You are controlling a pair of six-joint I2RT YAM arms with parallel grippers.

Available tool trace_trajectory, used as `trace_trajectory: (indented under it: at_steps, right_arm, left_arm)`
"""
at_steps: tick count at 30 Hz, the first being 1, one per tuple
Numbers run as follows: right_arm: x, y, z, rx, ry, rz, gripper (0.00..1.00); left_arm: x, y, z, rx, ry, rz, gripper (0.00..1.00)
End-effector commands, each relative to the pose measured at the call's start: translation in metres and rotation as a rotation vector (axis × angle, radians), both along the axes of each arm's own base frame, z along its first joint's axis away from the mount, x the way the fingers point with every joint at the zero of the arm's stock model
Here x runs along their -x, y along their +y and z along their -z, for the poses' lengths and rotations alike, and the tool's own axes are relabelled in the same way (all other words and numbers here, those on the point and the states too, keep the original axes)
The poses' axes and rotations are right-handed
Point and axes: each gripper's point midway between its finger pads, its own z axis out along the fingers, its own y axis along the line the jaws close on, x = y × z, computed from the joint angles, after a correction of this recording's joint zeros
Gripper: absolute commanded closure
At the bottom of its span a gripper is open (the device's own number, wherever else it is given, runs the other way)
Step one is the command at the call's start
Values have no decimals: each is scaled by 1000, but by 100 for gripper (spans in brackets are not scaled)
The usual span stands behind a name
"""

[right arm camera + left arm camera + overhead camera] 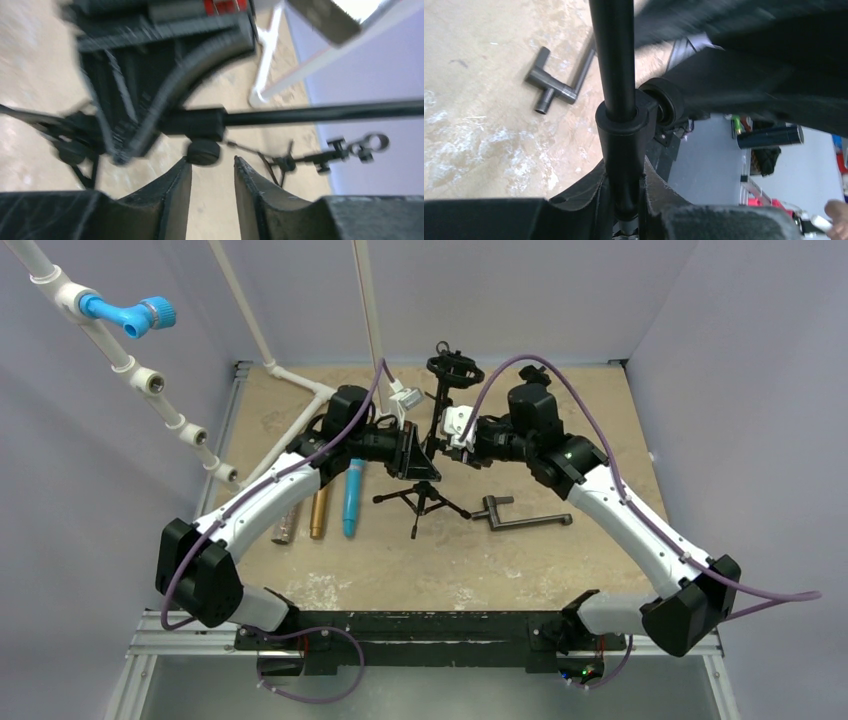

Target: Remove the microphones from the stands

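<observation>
Left gripper [624,182] fingers clamp the stand [613,60] pole at frame centre. Right gripper [212,175] fingers stand apart, empty, just below a knob [202,151]. Whether the ring mount [455,368], upper centre, carries the microphone, I cannot tell. Scuffed beige table [540,575], lilac walls [600,290].

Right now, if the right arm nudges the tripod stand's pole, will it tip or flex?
The stand is probably light and top-heavy: thin spread legs, tall pole, mount ring high up. Tipping seems unlikely while the left gripper is clamped on the pole. The slim pole may flex slightly.
</observation>
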Motion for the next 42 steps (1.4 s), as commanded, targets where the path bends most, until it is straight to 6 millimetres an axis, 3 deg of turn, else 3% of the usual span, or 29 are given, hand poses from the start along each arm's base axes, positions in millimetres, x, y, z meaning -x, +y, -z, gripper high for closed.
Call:
trace_trajectory:
  at_steps: [1,7,14,23,29,34,42]
  right_arm:
    - [-29,-40,12,168,-71,200,60]
    - [3,-29,-3,38,95,163,48]
    - [31,-19,-27,-195,366,110,45]
    - [9,-16,-68,-532,659,141,42]
    - [1,-6,-71,-586,765,128,37]
    - [-3,-1,-57,-593,842,125,36]
    - [3,5,-38,-570,875,115,48]
  left_arm:
    - [23,-5,-68,140,-195,149,100]
    - [2,-2,-70,123,-226,93,100]
    - [-23,5,-71,120,-267,1,100]
    - [-20,6,-64,107,-352,8,100]
    - [-16,2,-55,73,-382,7,100]
    - [-18,-2,-55,59,-391,1,100]
    - [-20,-6,-53,47,-389,-2,100]
